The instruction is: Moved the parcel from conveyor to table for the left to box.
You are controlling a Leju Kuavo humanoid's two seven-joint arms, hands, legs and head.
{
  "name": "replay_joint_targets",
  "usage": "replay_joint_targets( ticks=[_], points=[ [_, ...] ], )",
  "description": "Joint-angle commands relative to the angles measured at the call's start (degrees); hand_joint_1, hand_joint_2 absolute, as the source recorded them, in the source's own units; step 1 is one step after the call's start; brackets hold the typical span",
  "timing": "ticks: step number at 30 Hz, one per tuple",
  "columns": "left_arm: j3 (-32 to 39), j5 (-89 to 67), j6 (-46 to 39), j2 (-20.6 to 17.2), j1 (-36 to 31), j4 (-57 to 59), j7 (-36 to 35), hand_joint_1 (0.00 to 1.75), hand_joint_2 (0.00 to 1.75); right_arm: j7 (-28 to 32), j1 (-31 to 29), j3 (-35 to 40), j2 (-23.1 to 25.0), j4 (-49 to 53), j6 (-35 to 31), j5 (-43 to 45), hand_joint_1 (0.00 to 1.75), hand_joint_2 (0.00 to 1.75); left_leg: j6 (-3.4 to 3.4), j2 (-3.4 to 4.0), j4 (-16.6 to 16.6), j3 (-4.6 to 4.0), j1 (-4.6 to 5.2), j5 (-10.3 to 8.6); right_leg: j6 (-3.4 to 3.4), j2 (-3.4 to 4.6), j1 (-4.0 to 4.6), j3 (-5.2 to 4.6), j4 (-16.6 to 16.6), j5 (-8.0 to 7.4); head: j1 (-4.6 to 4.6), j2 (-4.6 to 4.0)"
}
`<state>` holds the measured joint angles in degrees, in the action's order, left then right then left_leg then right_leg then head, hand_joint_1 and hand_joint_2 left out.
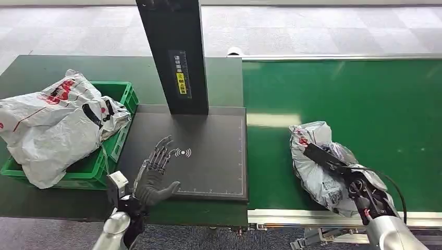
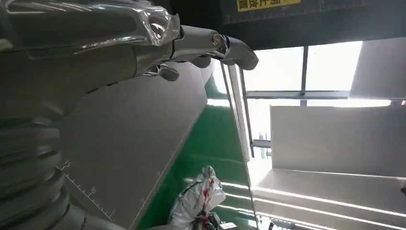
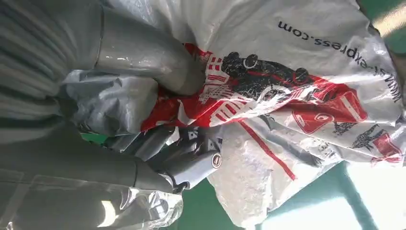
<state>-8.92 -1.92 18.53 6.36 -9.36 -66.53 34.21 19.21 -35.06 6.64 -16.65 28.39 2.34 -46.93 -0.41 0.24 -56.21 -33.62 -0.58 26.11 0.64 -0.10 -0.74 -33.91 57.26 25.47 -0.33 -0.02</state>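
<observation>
While the right hand [image 1: 341,169] sits on the parcel [image 1: 319,161], it grasps it — in the right wrist view the thumb [image 3: 143,52] presses into the crumpled plastic and the darker fingers [image 3: 191,160] curl in under a fold of the bag. Parcel is a white poly mailer with red and black print, lying on the green conveyor belt [image 1: 365,104] close to the belt's near edge, a little in from its left edge.

Left hand [image 1: 154,174] hovers released over the near-left corner of the dark scan pad [image 1: 208,135], fingers spread and pointing away from the robot, nothing in it. Left wrist view shows the same: fingers [image 2: 210,45] extended over the grey pad, with the parcel small across the belt edge beyond.

Green crate [image 1: 112,140] sits at the left end of the table [image 1: 52,67], beside the pad's left edge — a big white printed bag [image 1: 47,125] fills it and spills over its near rim. Black upright post [image 1: 174,52] with a yellow label stands at the pad's far edge.
</observation>
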Motion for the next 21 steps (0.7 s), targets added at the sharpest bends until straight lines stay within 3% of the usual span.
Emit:
replay_joint_targets(
  ticks=[1,2,4,8,13,16,18,21],
  points=[
    [-0.2,-0.2,0.2,-0.5,0.4,-0.1,-0.2,0.0,1.75,3.0,2.1,-1.5,2.2,9.4,-12.8,0.5,1.75,1.75,0.02,0.11,0.1,0.22,0.01,0.08,-0.06,0.13,0.0,0.18,-0.1,0.03,0.0,0.0],
    [-0.1,-0.2,0.4,-0.3,0.7,-0.7,-0.5,0.0,1.75,-0.6,3.2,-0.2,2.2,12.9,-22.0,-5.1,1.75,1.75,0.01,0.11,0.0,0.07,0.02,0.05,-0.04,0.12,-0.01,0.03,0.0,0.01,0.02,0.02],
    [-0.4,-0.4,0.6,-0.1,0.1,-0.5,-0.9,0.0,1.75,-0.8,7.4,-2.1,3.3,23.1,-25.5,-5.0,1.75,1.75,0.0,0.15,0.0,0.09,0.02,0.06,-0.05,0.16,-0.01,0.03,0.0,0.02,0.02,0.02],
    [-1.5,0.2,0.7,-0.5,-2.3,2.2,-0.7,0.0,1.75,1.1,15.1,-3.7,5.4,39.9,-39.2,-12.1,1.75,1.75,-0.02,0.03,0.1,0.06,-0.04,0.03,-0.06,0.02,0.04,0.05,-0.1,0.02,0.02,0.02],
    [-1.7,0.3,0.6,-0.5,-2.8,2.6,-0.7,0.0,1.75,3.6,16.5,-4.5,6.6,44.7,-42.3,-13.2,1.75,1.75,0.0,0.0,0.0,0.12,0.0,0.06,-0.07,0.0,0.01,0.08,0.0,0.08,-0.02,0.02],
    [-1.7,0.8,-0.6,-0.2,-3.8,2.8,-0.6,0.0,1.75,11.5,19.8,-8.8,12.5,56.3,-42.3,-16.7,1.75,1.75,0.02,-0.03,0.1,0.13,0.01,0.04,-0.08,-0.03,0.01,0.1,0.0,0.07,0.04,0.0],
    [-1.1,1.7,-2.1,0.0,-3.9,2.2,-0.3,0.0,1.75,15.3,21.1,-7.6,14.1,61.5,-42.3,-16.2,1.75,1.75,-0.02,0.09,0.0,-0.03,0.02,0.01,-0.06,0.07,-0.02,-0.09,0.0,0.03,0.02,0.02],
    [-1.1,1.7,-2.1,-0.1,-3.9,2.0,-0.3,0.0,1.75,15.0,21.4,-7.3,14.6,62.0,-42.3,-16.8,1.75,1.75,-0.02,0.01,0.0,0.0,0.02,0.01,-0.07,-0.03,-0.01,-0.06,0.0,0.06,0.0,0.0]
  ],
)
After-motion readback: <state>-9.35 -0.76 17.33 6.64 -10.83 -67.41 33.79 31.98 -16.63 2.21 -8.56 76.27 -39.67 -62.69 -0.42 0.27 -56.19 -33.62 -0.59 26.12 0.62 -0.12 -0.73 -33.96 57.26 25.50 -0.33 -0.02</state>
